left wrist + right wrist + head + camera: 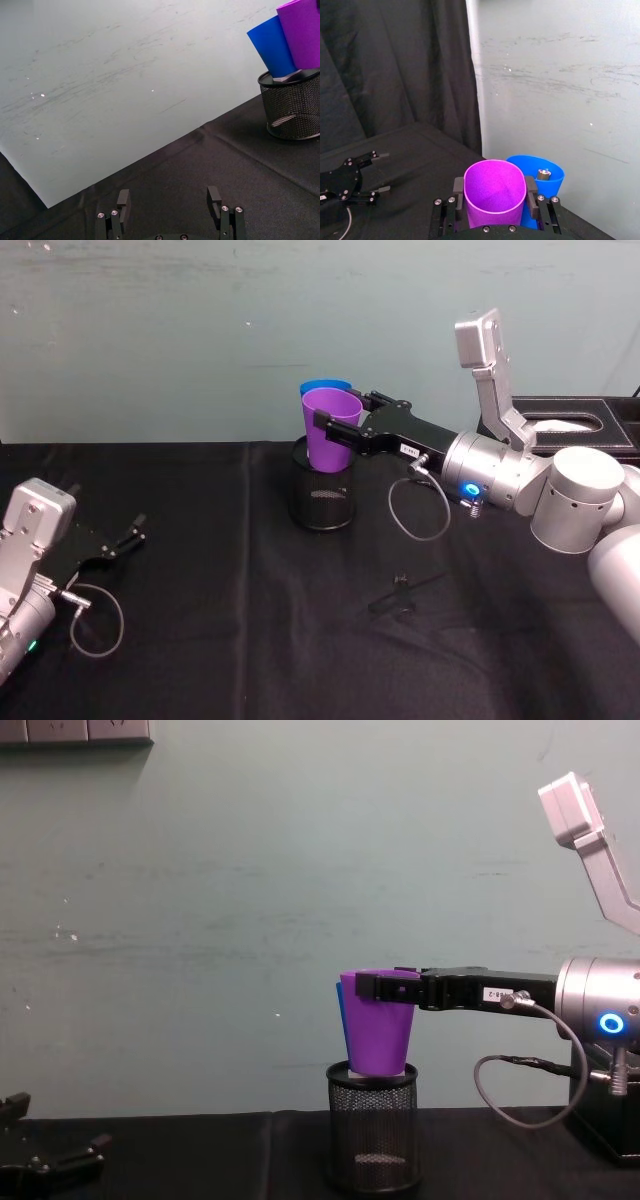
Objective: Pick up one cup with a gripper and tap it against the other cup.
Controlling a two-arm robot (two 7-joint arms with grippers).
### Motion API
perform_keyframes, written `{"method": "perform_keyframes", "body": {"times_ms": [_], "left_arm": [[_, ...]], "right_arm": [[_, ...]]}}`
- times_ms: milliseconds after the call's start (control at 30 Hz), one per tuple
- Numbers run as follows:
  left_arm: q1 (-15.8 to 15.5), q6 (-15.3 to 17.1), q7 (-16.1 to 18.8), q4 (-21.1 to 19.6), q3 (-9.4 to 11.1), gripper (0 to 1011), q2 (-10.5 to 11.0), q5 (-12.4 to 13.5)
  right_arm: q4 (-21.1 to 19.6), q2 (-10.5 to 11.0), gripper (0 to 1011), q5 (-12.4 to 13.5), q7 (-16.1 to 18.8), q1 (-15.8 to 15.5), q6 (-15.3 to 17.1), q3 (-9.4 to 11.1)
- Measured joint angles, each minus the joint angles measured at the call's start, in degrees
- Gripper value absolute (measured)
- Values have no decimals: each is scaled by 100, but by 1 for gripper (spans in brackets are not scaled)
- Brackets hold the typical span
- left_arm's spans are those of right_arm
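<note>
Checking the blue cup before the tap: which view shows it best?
Left wrist view: the blue cup shows most of its side. Right wrist view shows its rim; in head and chest views the purple cup hides most of it.

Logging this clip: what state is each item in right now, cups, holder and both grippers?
Plain purple plastic tumbler: upright, gripped, base at the holder's mouth.
Bright blue plastic tumbler: leaning, lower end at the holder's mouth, close beside the purple one.
Black mesh cylinder holder: upright on the black cloth.
Right gripper: shut on the purple tumbler.
Left gripper: open, parked low at the left.
</note>
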Motion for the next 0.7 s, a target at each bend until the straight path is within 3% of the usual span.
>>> {"method": "perform_keyframes", "body": {"times_ms": [700], "left_arm": [[0,0,0,0,0,1000,0,0]], "right_arm": [[0,0,724,0,0,0,0,0]]}}
